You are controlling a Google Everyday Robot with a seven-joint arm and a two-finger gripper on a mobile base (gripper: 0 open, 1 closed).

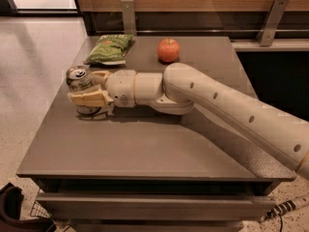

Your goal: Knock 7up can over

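The 7up can (78,77), silver-topped with a pull tab, stands near the left edge of the grey table (145,149), seemingly upright. My gripper (83,87) reaches in from the right at table level. It is closed, with the can between its jaws. The near finger (91,98) lies across the front of the can's lower body, and the far finger (100,74) is behind the can on its right. Both fingers touch the can. The can's base shows below the near finger.
A flat green chip bag (110,49) lies at the back left of the table. A red apple (168,50) sits at the back centre. My arm (217,105) crosses the table from the right. The table's left edge is close beside the can.
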